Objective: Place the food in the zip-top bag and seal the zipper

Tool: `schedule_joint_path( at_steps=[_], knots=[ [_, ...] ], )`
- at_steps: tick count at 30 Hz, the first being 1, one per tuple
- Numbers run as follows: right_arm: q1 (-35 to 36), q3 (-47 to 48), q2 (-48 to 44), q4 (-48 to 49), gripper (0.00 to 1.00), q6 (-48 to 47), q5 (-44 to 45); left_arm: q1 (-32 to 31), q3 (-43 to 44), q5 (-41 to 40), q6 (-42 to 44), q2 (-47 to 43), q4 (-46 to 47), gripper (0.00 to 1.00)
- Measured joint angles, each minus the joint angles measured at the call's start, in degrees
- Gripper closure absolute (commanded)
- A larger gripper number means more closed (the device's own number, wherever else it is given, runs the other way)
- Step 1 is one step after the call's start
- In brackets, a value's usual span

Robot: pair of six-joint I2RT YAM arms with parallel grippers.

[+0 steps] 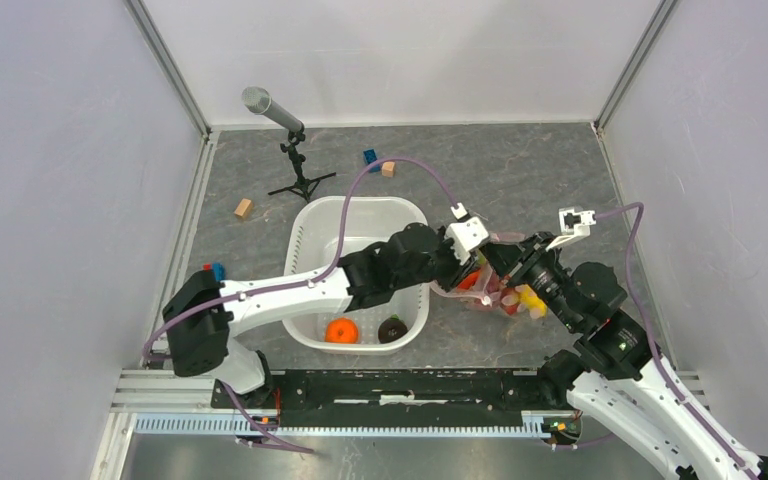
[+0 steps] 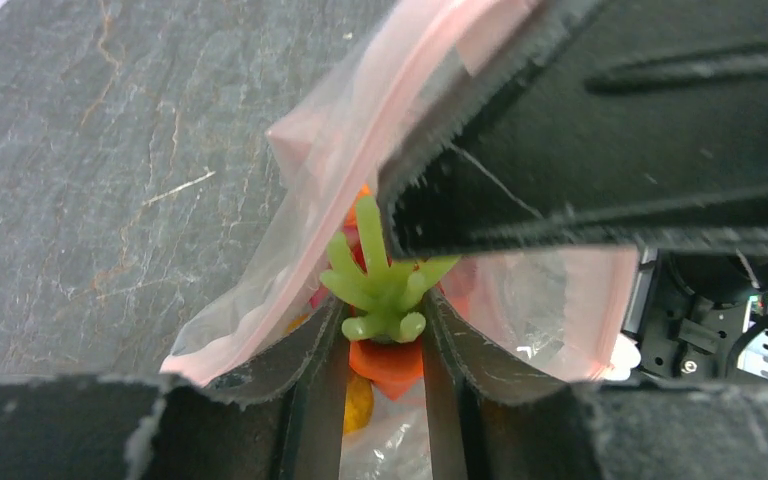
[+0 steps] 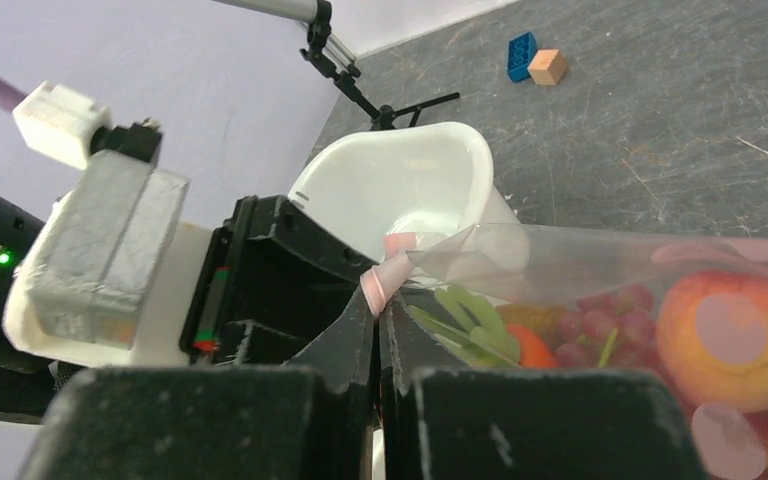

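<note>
The clear zip-top bag (image 1: 508, 297) lies right of the basin, its mouth held up. My left gripper (image 2: 385, 312) is shut on an orange carrot (image 2: 390, 368) with a green top (image 2: 380, 285), inside the bag's mouth. The pink zipper (image 2: 332, 150) runs round the opening. My right gripper (image 3: 380, 300) is shut on the zipper edge (image 3: 378, 282) and holds it up. Through the bag (image 3: 600, 265) I see purple grapes (image 3: 610, 322), a round orange-yellow fruit (image 3: 725, 340) and the carrot's top (image 3: 470, 315). In the top view both grippers (image 1: 468, 272) (image 1: 497, 262) meet at the bag's mouth.
A white basin (image 1: 305, 235) stands left of the bag and holds an orange (image 1: 341, 331) and a dark fruit (image 1: 392, 329). A microphone on a stand (image 1: 295, 170) stands at the back left. Blue and wooden blocks (image 1: 378, 163) (image 1: 243, 207) lie on the table.
</note>
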Motion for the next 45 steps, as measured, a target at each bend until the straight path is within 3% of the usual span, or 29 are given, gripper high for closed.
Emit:
schedule_joint_path(
  at_steps=[7, 13, 19, 29, 31, 35, 39, 45],
  knots=[
    [-0.2, 0.0, 0.0, -2.2, 0.99, -0.2, -1.1, 0.5, 5.1, -3.1, -3.0, 5.1, -5.4, 0.57],
    [-0.5, 0.0, -0.9, -2.8, 0.99, -0.2, 1.2, 0.7, 7.7, -5.1, -5.2, 7.3, -6.6, 0.40],
    [-0.3, 0.0, -2.3, -3.0, 0.98, -0.3, 4.4, 1.1, 5.1, 1.6, -5.3, 6.0, -5.8, 0.27],
    [-0.1, 2.6, 0.4, -4.6, 0.98, -3.4, 12.2, 1.2, -6.6, 5.2, -5.3, -17.1, -5.3, 0.06],
    [-0.1, 2.7, 1.3, -4.4, 0.98, -3.8, 12.5, 1.2, -8.0, 4.6, -5.3, -22.7, -4.6, 0.00],
    [-0.1, 2.7, 1.6, -3.8, 0.98, -4.5, 12.3, 1.4, -11.5, -2.9, -5.3, -32.1, -4.7, 0.00],
    [-0.1, 2.7, 0.5, -3.7, 0.97, -4.9, 12.2, 3.5, -16.3, -11.1, -8.5, -36.7, -10.7, 0.00],
    [-0.1, 2.0, -0.4, -3.4, 0.97, -4.5, 11.0, 10.5, -21.4, -15.8, -23.6, -37.0, -30.8, 0.00]
  ],
)
